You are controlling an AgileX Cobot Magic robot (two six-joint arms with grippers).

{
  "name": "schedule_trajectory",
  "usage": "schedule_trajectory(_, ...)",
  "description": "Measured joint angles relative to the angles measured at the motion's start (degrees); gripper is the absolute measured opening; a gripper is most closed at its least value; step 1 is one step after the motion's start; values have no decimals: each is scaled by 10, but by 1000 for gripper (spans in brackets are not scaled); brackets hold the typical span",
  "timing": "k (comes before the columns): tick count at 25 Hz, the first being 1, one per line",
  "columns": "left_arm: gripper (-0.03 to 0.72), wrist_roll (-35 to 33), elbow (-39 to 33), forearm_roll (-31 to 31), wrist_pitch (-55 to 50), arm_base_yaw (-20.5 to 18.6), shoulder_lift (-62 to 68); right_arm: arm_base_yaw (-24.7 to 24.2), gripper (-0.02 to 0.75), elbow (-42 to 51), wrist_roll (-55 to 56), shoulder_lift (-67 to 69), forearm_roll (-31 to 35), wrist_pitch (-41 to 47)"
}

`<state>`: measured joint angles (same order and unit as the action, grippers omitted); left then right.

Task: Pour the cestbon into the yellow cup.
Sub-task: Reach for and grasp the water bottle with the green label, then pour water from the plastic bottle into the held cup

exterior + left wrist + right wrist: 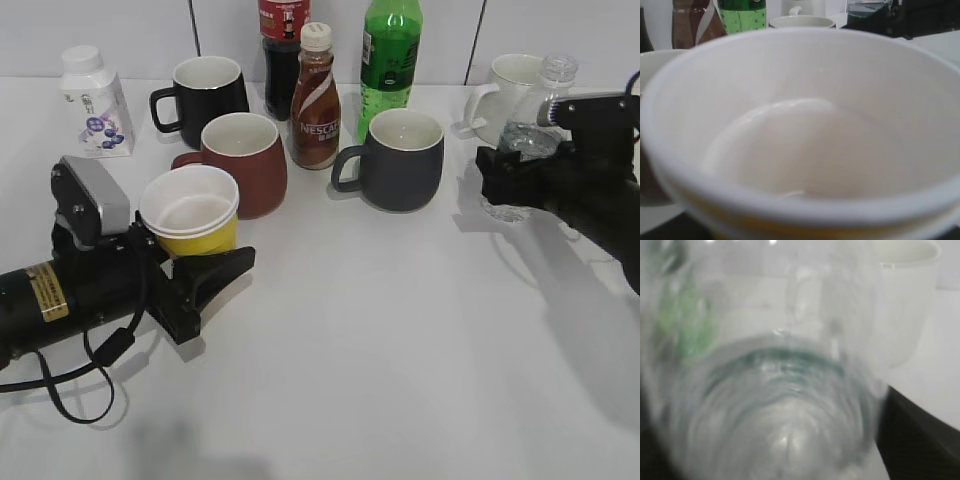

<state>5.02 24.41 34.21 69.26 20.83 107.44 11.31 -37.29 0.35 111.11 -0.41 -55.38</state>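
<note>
The left hand pinches the yellow cup upright on the desk; the right hand is still open around the cestbon. The cup looks empty.

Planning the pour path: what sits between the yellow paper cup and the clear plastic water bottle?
In the exterior view, only the dark grey ceramic mug stands between yellow paper cup and clear plastic water bottle.

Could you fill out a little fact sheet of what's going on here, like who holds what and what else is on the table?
left gripper: closed around the yellow cup
cup contents: looks empty, white inside
right gripper: still open around the cestbon, upright, at the table's right
cap: looks off
cup and bottle: far apart
also standing: black mug, red mug, grey mug, white mug, green soda bottle, Nescafe bottle
</note>
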Motion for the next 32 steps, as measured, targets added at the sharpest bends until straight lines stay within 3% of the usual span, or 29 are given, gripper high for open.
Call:
schedule_trajectory(6, 440, 0, 0, 2, 0, 0, 0, 0, 618, -32, -3, 30, 4, 8)
schedule_trajectory(10, 440, 0, 8, 18, -1, 1, 0, 0, 460, -33, -3, 33, 4, 8)
schedule_trajectory(18, 440, 5, 58, 31, -13, 40, 0, 0, 460, -22, -3, 14, -38, 20)
schedule_trajectory(21, 439, 15, 71, 33, -35, 59, 0, 0, 460, -8, -3, -27, -80, 29)
schedule_trajectory(26, 439, 28, 92, 32, -47, 87, 0, 0, 460, -7, -3, -113, -221, 31)
schedule_trajectory(32, 439, 55, 109, 31, -53, 102, 0, 0, 460, -23, 19, -169, -301, 30)
